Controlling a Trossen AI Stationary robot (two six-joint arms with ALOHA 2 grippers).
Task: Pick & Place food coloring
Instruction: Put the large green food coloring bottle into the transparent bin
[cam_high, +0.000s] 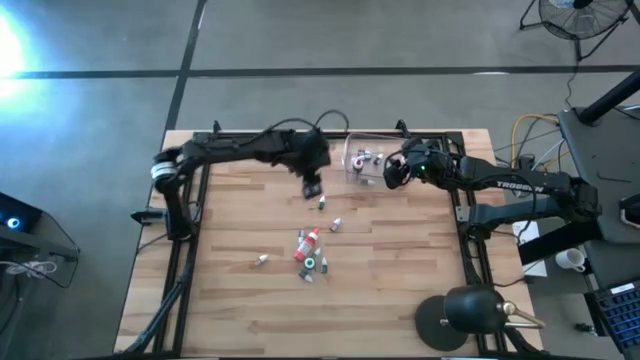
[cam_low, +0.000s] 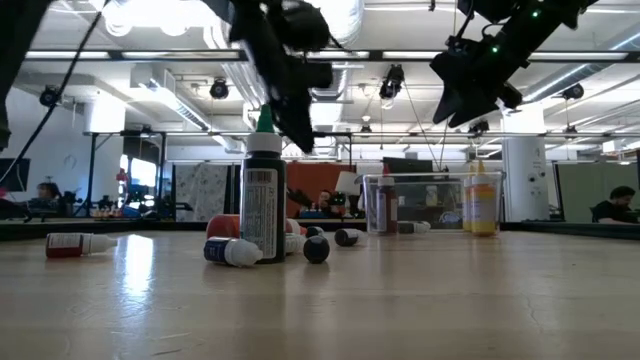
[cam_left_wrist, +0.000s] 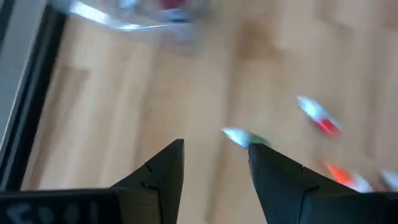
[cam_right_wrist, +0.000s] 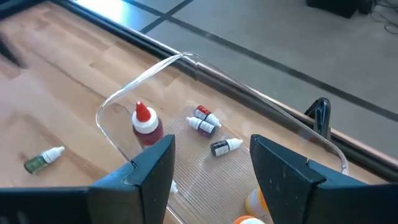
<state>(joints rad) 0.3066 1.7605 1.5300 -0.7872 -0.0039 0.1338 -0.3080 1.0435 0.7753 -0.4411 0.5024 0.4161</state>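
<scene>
Pale wood planks make the table top, and the small food coloring bottles lie spread on it. The left gripper hangs above the table with its two fingers parted and nothing between them. Just ahead of its fingertips lies a green bottle with a white cap, on its side, and it touches neither finger. Farther out from this gripper lie a red and white bottle and an orange one. In the high view, a cluster of bottles lies near the middle of the table, well apart from the left gripper, with one small whitish bottle off to the side of that cluster. The right gripper hovers over the clear plastic box, its fingers spread and empty. Inside the box, below this gripper, a red bottle with a white cap stands upright, and three smaller bottles lie flat beside it. One green bottle lies on the wood just outside the box wall.
</scene>
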